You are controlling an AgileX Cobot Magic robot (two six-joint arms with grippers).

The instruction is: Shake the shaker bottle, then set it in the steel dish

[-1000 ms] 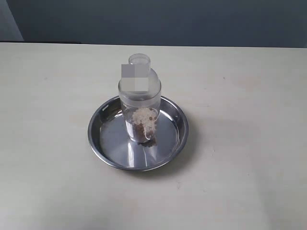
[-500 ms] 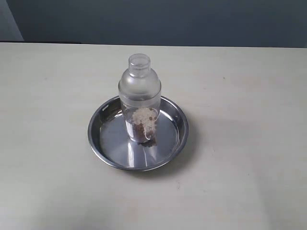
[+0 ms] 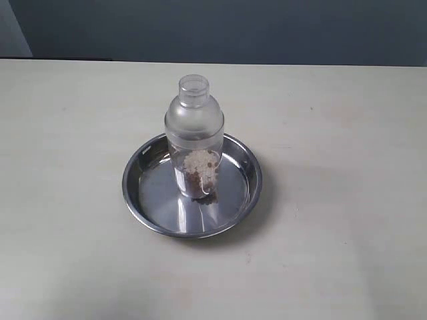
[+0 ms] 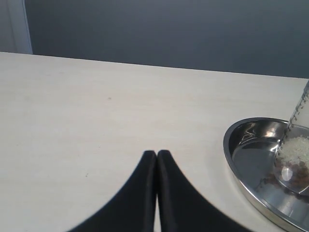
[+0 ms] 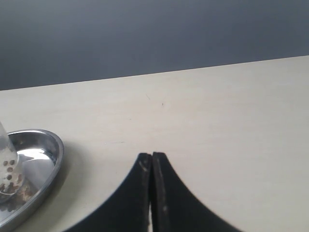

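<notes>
The clear shaker bottle stands upright inside the steel dish, brown and whitish granules in its lower part. No gripper shows in the exterior view. In the left wrist view my left gripper is shut with nothing in it, well short of the steel dish and the shaker bottle. In the right wrist view my right gripper is shut and empty too, apart from the steel dish; only a sliver of the shaker bottle shows at that picture's edge.
The dish sits on a pale beige table with a dark blue-grey wall behind its far edge.
</notes>
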